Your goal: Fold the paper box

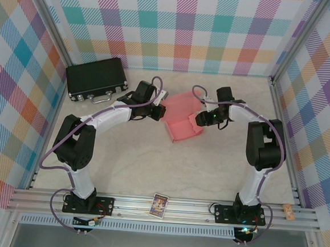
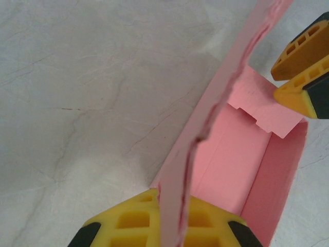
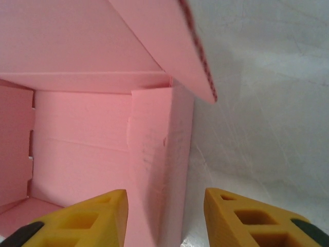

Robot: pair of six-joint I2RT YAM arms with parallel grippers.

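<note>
The salmon-pink paper box (image 1: 183,120) sits partly folded at the middle of the table, walls raised and a lid flap up at the back. My left gripper (image 1: 159,111) is at its left side, and in the left wrist view it (image 2: 172,216) is shut on the left edge of the box's raised lid. My right gripper (image 1: 201,118) is at the box's right side. In the right wrist view it (image 3: 165,211) stands open, its yellow fingers straddling the right wall (image 3: 159,164) without pinching it. Those right fingertips (image 2: 303,67) also appear over the far end flap.
A black hard case (image 1: 96,79) lies at the back left. A small printed card (image 1: 159,205) rests on the front rail, and a cork-coloured piece (image 1: 288,211) sits at the front right. Checked walls enclose the table.
</note>
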